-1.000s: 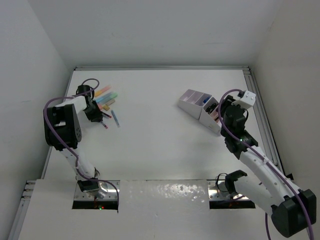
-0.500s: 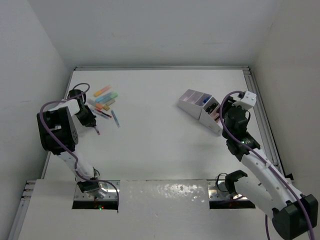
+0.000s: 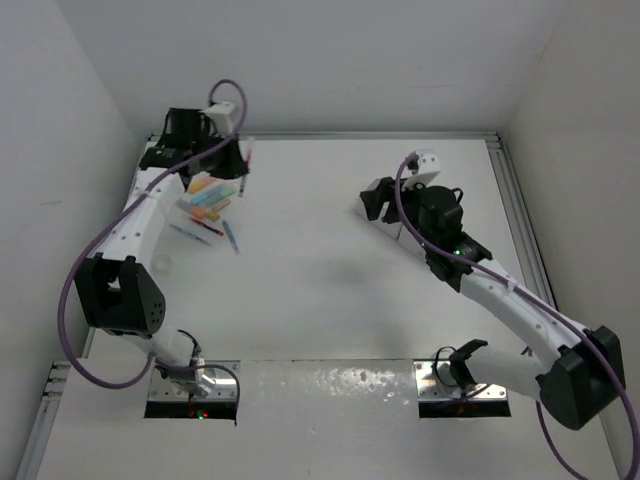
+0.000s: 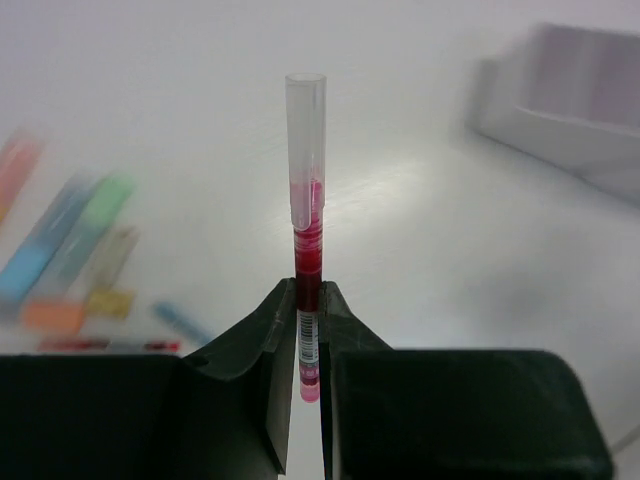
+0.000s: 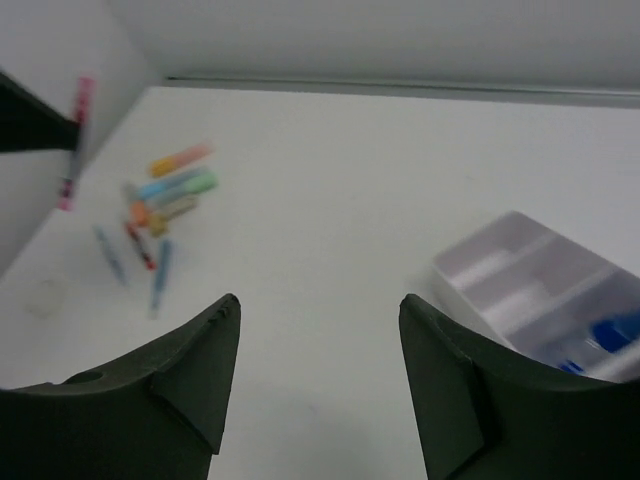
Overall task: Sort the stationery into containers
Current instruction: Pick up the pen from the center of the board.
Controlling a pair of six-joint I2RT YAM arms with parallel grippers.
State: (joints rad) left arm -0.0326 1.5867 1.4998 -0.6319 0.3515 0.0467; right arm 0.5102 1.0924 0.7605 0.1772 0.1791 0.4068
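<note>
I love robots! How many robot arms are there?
2. The left arm reaches to the far-left corner, holding a red pen; the right arm stretches out on the right, by the organiser.

My left arm reaches long from its base and bends at the elbow, well to the left of the organiser. My left gripper is held aloft, jaws pinched tight on a thin red pen that stands straight out past the fingertips. My right arm slants up toward the organiser with the wrist bent. My right gripper hovers by the organiser's left end, its fingers spread wide.
</note>
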